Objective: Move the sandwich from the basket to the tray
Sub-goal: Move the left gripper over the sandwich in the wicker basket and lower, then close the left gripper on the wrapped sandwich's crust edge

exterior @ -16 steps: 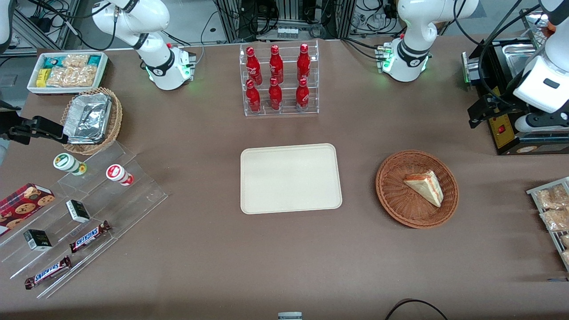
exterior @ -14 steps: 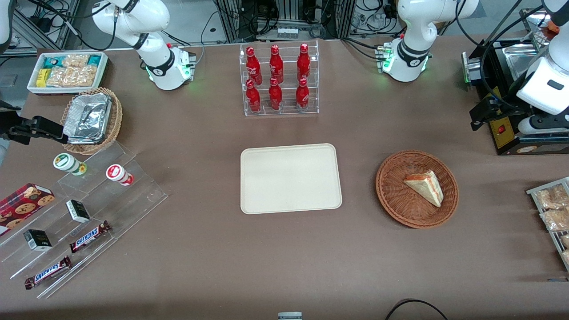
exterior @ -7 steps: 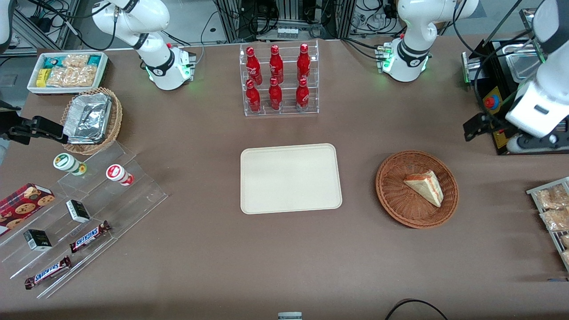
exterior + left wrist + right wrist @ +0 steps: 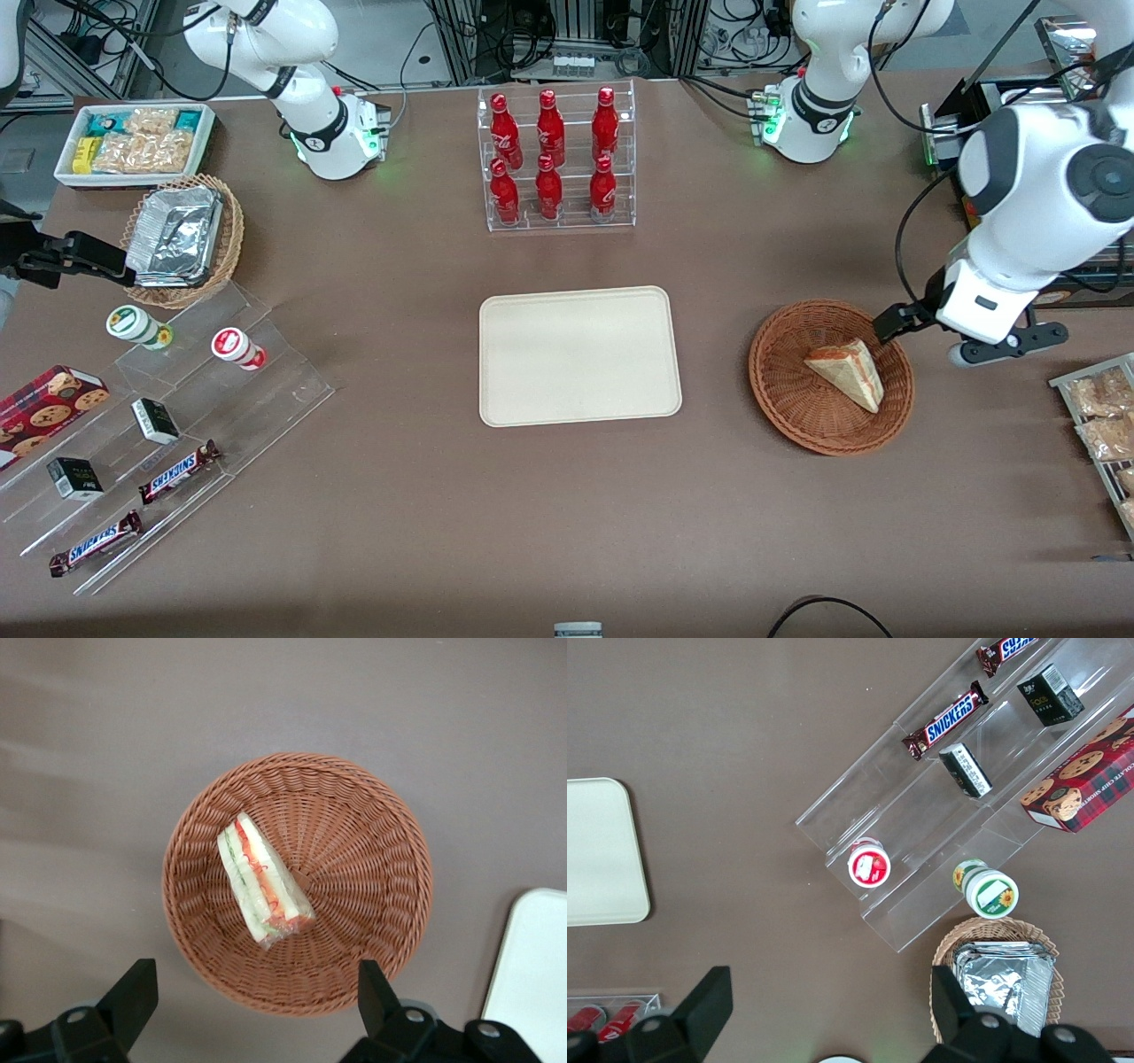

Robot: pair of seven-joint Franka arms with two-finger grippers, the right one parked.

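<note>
Left arm bent low, wrist pointing down, end effector point(image 4: 252, 1001) apparently spread wide

Gripper point(image 4: 252, 992): fingers point(image 4: 133, 992) spread wide, positioned above the basket point(image 4: 372, 868), holding nothing. Sandwich point(image 4: 263, 881): lies in the basket on the woven floor, filling edge facing up. Tray point(image 4: 532, 979): one rounded corner visible on the table beside the basket, not touching it

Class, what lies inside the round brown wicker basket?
One wrapped sandwich lies in the basket; whatever the wedge covers is hidden. The open gripper hangs above it, holding nothing.
</note>
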